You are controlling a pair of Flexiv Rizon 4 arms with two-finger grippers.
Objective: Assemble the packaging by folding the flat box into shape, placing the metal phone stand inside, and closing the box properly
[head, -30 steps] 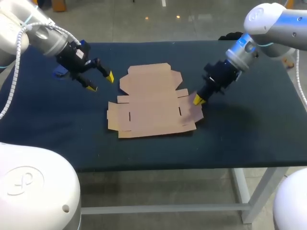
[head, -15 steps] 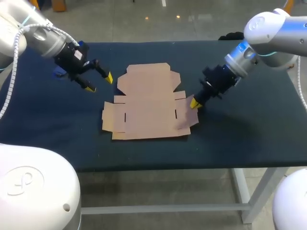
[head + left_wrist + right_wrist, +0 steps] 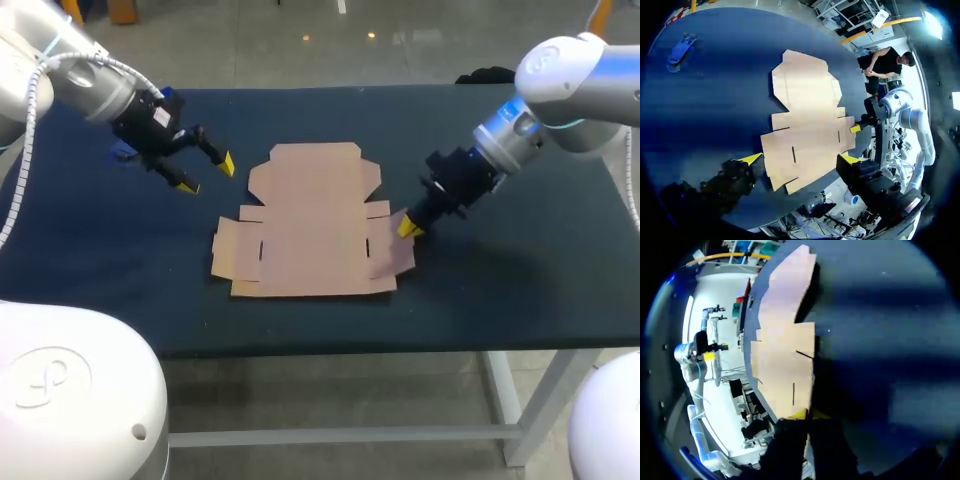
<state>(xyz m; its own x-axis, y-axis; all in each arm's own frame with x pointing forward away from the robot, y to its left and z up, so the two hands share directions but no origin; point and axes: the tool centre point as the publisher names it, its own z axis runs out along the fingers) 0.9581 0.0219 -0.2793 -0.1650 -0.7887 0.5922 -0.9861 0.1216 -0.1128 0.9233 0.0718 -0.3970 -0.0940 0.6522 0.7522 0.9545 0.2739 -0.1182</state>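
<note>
The right end effector (image 3: 408, 228) is pinching the right flap of the flat brown cardboard box (image 3: 310, 225), apparently sliding it to straighten it, while the spread left end effector (image 3: 208, 175) is hovering toward the far-left corner of the dark blue tabletop (image 3: 500, 280).

No text, label or number can be read anywhere.

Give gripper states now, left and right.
Left gripper: open, holding nothing.
Right gripper: closed on the side flap edge of the flat cardboard box.
</note>
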